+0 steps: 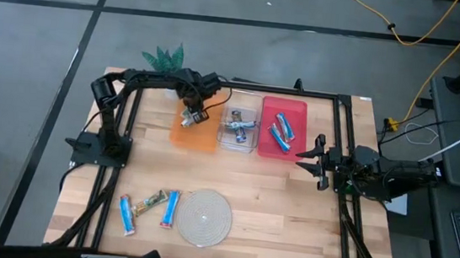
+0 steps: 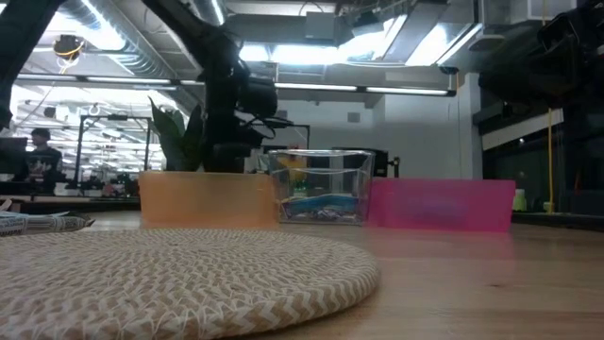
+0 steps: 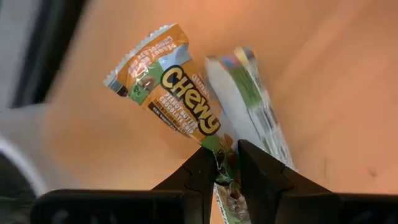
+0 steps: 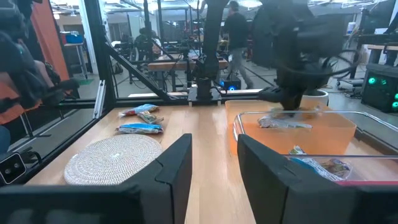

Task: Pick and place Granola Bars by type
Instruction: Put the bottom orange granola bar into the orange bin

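Sorting well along, unfinished. Near edge: three foil-wrapped bars (image 1: 149, 208) left on bare wood beside round woven mat (image 1: 206, 217). Farther back: glossy red bin (image 1: 282, 127) with blue bars, clear bin (image 1: 239, 131) with silvery ones. Over translucent orange bin (image 1: 193, 131), left gripper (image 3: 227, 167) pinching crinkly tan-and-green bar (image 3: 166, 86). Right gripper (image 1: 310, 159) idle, parted, empty.

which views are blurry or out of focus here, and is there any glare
Left wrist view: the held granola bar is sharp, the orange bin behind it soft. Low view: the woven mat up close is soft, and bright ceiling lights glare. High view: evenly lit, no glare. Right wrist view: the left gripper over the bin is motion-blurred.
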Controlling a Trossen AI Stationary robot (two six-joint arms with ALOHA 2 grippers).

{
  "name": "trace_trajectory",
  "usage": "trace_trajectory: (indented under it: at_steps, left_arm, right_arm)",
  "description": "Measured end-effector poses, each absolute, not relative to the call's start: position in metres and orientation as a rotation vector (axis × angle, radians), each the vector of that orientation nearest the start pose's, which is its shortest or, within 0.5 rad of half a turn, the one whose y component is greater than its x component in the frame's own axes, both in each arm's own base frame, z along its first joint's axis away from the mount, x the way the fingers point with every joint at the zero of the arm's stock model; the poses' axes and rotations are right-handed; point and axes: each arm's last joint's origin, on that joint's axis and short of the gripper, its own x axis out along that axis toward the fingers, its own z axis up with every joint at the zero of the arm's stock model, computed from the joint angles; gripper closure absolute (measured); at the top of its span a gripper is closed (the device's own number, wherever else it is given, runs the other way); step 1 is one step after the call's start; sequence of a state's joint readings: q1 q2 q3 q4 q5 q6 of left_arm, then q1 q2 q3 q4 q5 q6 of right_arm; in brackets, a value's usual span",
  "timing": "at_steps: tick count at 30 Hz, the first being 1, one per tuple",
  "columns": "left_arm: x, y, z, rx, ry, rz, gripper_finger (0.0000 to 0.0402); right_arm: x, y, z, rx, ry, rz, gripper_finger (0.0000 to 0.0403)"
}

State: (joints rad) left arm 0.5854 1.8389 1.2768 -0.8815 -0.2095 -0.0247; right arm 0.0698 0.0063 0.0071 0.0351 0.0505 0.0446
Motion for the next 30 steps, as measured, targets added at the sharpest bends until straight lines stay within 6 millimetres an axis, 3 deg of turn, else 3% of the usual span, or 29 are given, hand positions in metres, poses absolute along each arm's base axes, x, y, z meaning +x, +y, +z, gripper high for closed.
trace_trajectory:
  at_steps: [4,13,22,30]
  left_arm:
    - [0.279,0.186,0.178,-0.304,1.483,0.618,0.0341]
    - [0.285,0.171,0.195,-0.314,1.398,0.532,0.0341]
    - [0.294,0.152,0.199,-0.316,1.381,0.412,0.0341]
    - [0.294,0.151,0.199,-0.305,1.384,0.4,0.0341]
  right_arm:
    - [0.097,0.005,0.169,0.047,-0.036,0.02,0.0271]
    - [0.097,0.005,0.169,0.047,-0.036,0.02,0.0271]
    - [0.097,0.005,0.169,0.047,-0.035,0.02,0.0271]
    - [0.097,0.005,0.169,0.047,-0.035,0.02,0.0271]
